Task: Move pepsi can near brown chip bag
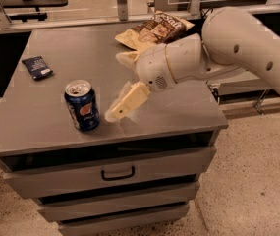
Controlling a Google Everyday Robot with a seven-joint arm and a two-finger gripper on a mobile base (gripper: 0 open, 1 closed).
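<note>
Gripper (116,86) beside pepsi can (82,105), apart; fingers seemingly spread.

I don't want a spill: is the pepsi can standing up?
Upright: the pepsi can stands on its base, silver top up; gripper close beside it.

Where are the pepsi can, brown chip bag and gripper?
pepsi can (83,109), camera view, blue side wall.
brown chip bag (152,31), camera view, middle of printed face.
gripper (116,113), camera view, its tip, low beside the can.
</note>
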